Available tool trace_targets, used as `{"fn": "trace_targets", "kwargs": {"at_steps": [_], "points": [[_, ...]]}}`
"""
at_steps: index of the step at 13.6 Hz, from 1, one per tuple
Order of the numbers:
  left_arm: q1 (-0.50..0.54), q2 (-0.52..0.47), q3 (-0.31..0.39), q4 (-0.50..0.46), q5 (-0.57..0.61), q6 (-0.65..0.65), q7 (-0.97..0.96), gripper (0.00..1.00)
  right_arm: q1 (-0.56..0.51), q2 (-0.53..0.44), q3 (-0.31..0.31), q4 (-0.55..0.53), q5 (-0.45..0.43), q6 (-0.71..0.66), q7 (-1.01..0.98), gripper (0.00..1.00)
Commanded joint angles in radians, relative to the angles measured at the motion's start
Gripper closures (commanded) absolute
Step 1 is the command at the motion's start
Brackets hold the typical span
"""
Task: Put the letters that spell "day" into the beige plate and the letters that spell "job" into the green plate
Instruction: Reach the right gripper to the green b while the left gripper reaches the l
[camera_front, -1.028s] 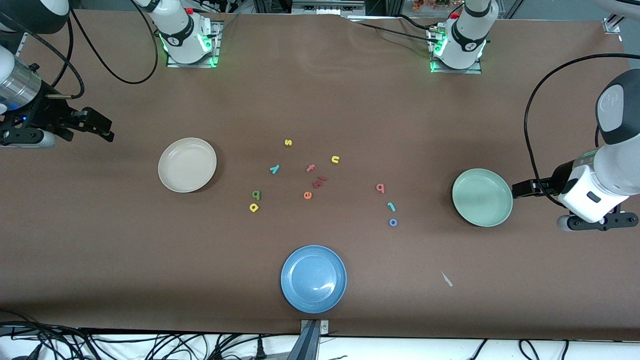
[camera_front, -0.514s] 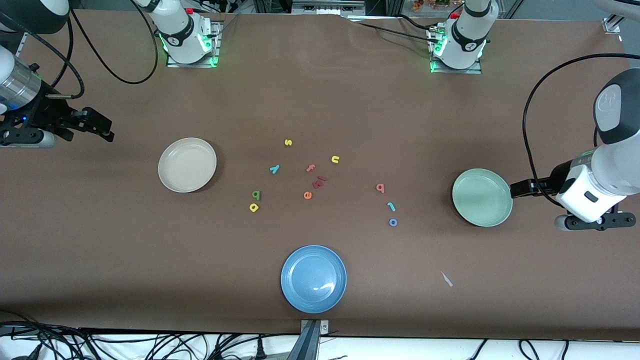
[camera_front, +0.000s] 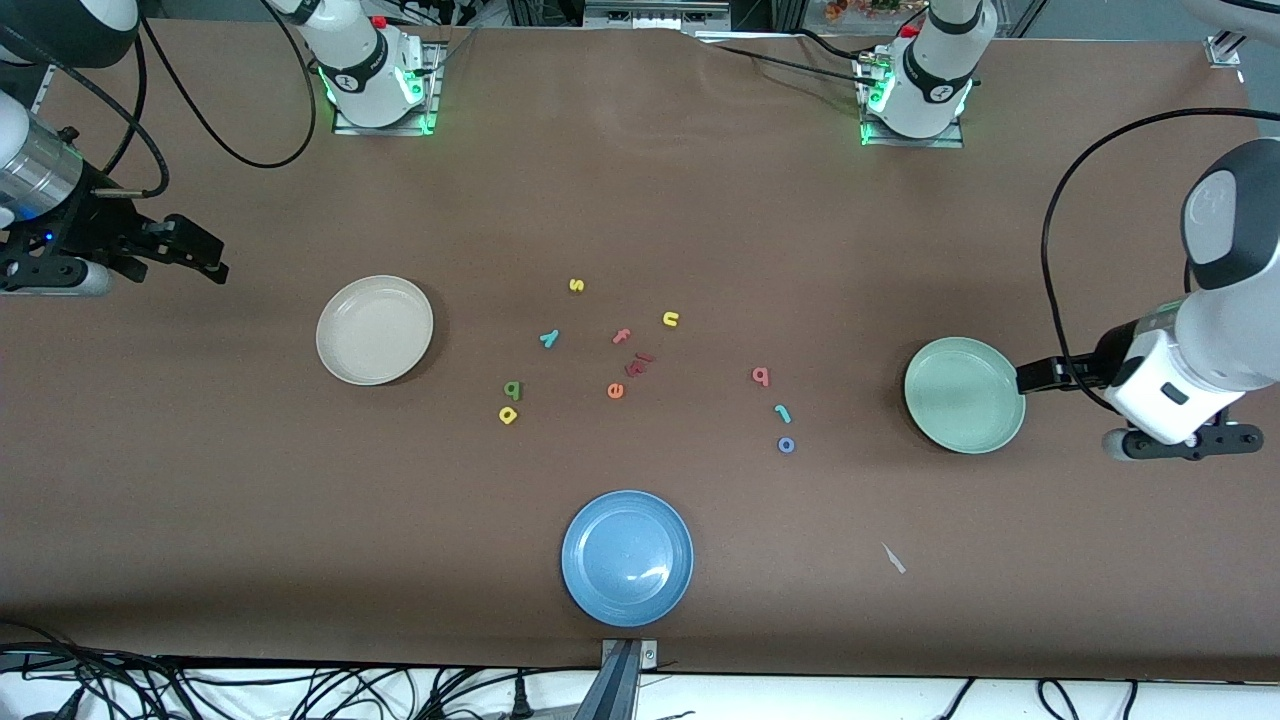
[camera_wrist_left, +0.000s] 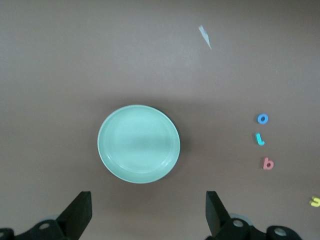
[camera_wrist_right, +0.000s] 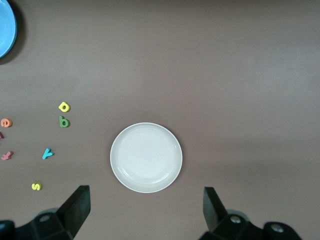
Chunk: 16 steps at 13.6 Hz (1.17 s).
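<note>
The beige plate (camera_front: 375, 330) (camera_wrist_right: 146, 157) lies bare toward the right arm's end, the green plate (camera_front: 964, 394) (camera_wrist_left: 138, 144) bare toward the left arm's end. Between them lie the dark green d (camera_front: 513, 389), yellow a (camera_front: 508, 414) and teal y (camera_front: 549, 338), with the pink b (camera_front: 761, 376), teal j (camera_front: 783, 412) and blue o (camera_front: 786, 445) closer to the green plate. My left gripper (camera_front: 1040, 377) (camera_wrist_left: 148, 212) hangs open over the table just beside the green plate. My right gripper (camera_front: 212, 262) (camera_wrist_right: 145, 207) waits open over the table's end, apart from the beige plate.
A blue plate (camera_front: 627, 557) sits near the front edge. A yellow s (camera_front: 576, 285), yellow u (camera_front: 671, 319), pink f (camera_front: 622, 336), orange e (camera_front: 615, 390) and dark red letters (camera_front: 638, 364) lie mid-table. A small white scrap (camera_front: 893, 558) lies nearer the front camera than the green plate.
My left arm has shifted a little toward the green plate. The right arm, the plates and the letters have not moved.
</note>
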<state>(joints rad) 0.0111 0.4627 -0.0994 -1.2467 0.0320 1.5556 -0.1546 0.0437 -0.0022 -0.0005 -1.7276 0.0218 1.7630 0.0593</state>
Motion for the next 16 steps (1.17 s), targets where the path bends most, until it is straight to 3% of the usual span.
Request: {"fn": "trace_targets", "kwargs": {"at_steps": [1, 8, 11, 14, 16], "points": [[-0.054, 0.004, 0.003, -0.051, -0.037, -0.005, -0.042, 0.0, 0.014, 0.008, 0.002, 0.022, -0.013, -0.025, -0.004, 0.0], [-0.128, 0.129, 0.003, -0.057, -0.201, 0.049, -0.429, 0.0, 0.087, 0.06, 0.002, 0.016, -0.006, -0.025, 0.01, 0.0], [-0.181, 0.198, 0.003, -0.078, -0.202, 0.205, -0.583, 0.0, 0.111, 0.125, 0.004, 0.017, 0.0, -0.013, 0.011, 0.0], [-0.227, 0.209, 0.003, -0.216, -0.202, 0.465, -0.698, 0.0, 0.163, 0.201, 0.002, 0.019, 0.0, 0.035, 0.065, 0.0], [-0.238, 0.215, 0.003, -0.267, -0.204, 0.555, -0.717, 0.0, 0.212, 0.25, 0.002, 0.02, -0.008, 0.064, 0.147, 0.0]]}}
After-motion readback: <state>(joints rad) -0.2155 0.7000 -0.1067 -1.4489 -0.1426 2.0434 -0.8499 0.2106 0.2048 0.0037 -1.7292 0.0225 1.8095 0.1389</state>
